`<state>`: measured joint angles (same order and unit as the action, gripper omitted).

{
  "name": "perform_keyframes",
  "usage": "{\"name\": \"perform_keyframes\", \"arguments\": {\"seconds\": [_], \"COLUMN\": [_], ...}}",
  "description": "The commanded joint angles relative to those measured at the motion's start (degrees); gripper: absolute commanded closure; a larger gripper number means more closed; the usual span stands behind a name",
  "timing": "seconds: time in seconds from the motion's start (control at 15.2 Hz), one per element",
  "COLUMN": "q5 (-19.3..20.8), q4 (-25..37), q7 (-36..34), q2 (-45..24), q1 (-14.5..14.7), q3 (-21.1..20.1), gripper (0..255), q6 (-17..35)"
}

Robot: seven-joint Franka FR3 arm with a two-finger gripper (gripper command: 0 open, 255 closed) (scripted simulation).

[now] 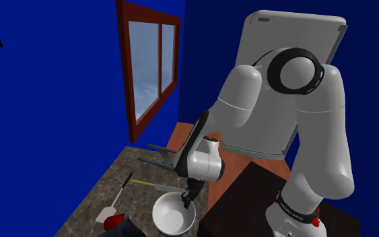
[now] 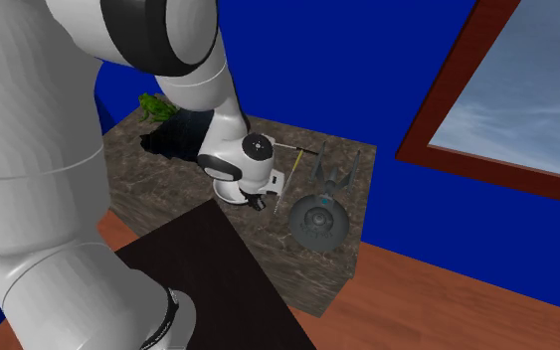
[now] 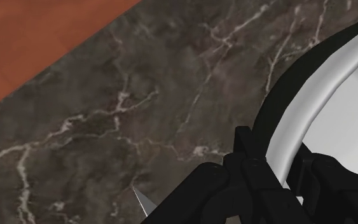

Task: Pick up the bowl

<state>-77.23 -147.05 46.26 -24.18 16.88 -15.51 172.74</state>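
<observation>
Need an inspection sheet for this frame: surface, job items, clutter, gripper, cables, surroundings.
Surface: dark marbled counter.
Job's things: white bowl, upright on the counter beside the stand.
Clutter: spatula, yellow-handled utensil, red item, grey model spaceship, green figure.
Gripper: gripper straddles the bowl's rim, one finger inside and one outside, apparently closed on it.
Cables: nothing seen.
Surroundings: blue walls, brown-framed window, wooden floor.
</observation>
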Motion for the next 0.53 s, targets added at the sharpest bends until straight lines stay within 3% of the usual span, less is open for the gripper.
{"name": "perform_keyframes", "arguments": {"seconds": [0.0, 0.46], "q5": [2.88, 14.16], "q4": [-1.45, -5.95], "q7": [-3.46, -15.53], "q2": [2.31, 10.65], "q1": [0.96, 4.36], "q3": [0.87, 4.98], "gripper": [255, 255], "q6": [-0.95, -4.90]}}
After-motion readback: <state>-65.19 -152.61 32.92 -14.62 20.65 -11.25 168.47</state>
